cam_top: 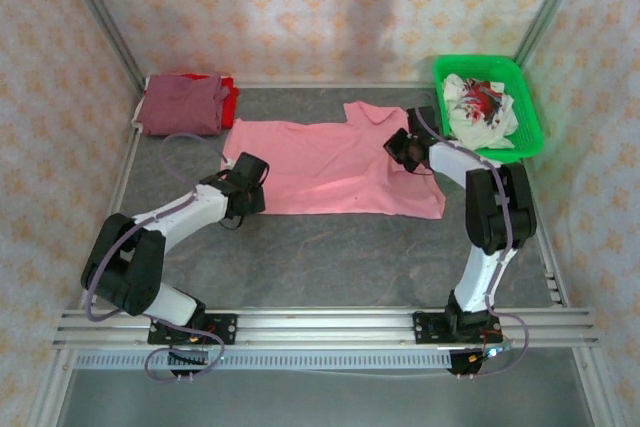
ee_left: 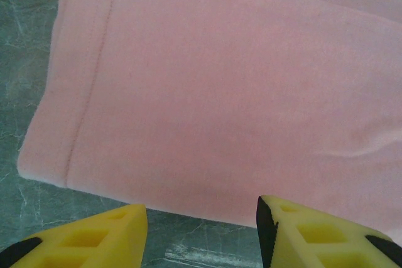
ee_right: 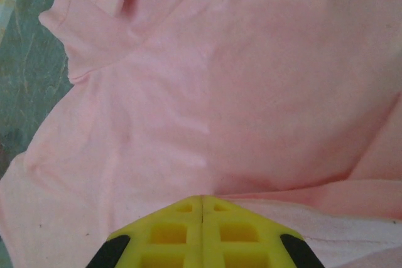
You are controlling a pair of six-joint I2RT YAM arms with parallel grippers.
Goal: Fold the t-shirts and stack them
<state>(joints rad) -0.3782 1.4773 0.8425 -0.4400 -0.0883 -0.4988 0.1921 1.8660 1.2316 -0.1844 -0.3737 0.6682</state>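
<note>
The pink shirt (cam_top: 335, 169) lies flat on the bench (cam_top: 330, 257), with bare room before its near edge. Left jaws stand apart at the hem; right jaws are together on the cloth.

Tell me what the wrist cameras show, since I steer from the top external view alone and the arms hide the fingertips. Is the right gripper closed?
Observer: Yes. The right gripper has its jaws shut, and creases in the salmon-pink t-shirt run to its tips, so the cloth looks pinched.
Operator: And the left one?
Observer: The left gripper is open, its fingers apart just off the shirt's edge, with bare table between them.
Operator: Any landmark there?
Observer: A stitched hem runs down the shirt's side to a corner left of that gripper.
</note>
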